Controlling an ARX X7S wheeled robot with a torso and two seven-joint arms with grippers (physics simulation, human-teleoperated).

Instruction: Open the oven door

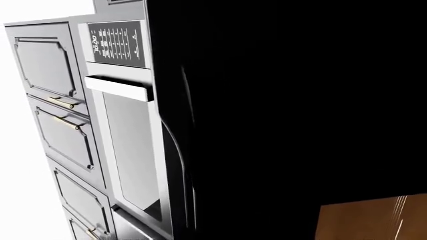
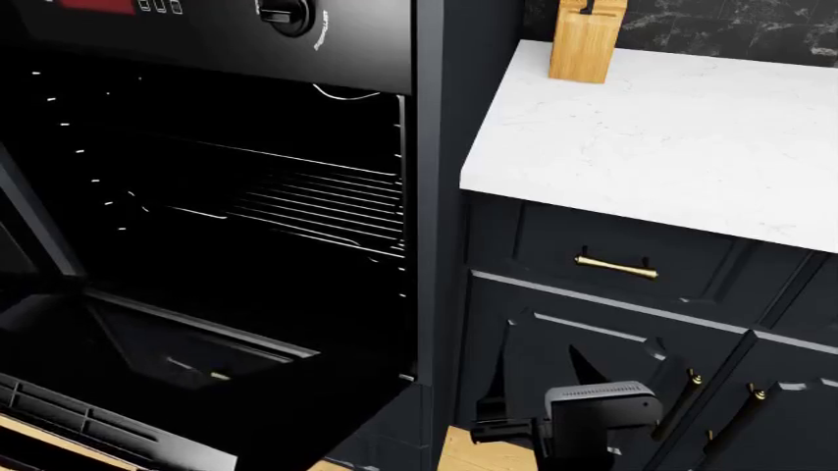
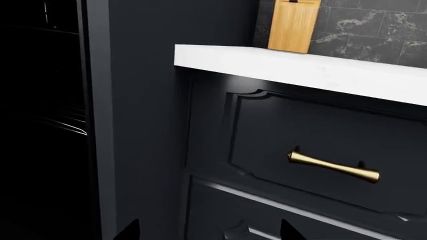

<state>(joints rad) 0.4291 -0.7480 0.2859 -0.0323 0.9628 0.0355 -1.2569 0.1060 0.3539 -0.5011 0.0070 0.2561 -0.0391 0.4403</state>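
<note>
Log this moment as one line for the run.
oven door: swung down, open | oven rack: exposed | right gripper: open, facing drawer

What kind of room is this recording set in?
A simulated home kitchen, most likely: a built-in oven with its oven door dropped open onto wire racks, a white countertop over navy drawers, and a wooden knife block.

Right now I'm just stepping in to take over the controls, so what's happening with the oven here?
The glossy black oven door is already swung down and lies roughly level, leaving the dark cavity and its wire racks exposed below the black control panel with a knob. The left arm is at the door. The right gripper hangs low in front of the dark navy drawer with a brass handle, under the white marble countertop. The left gripper is not visible.
</note>
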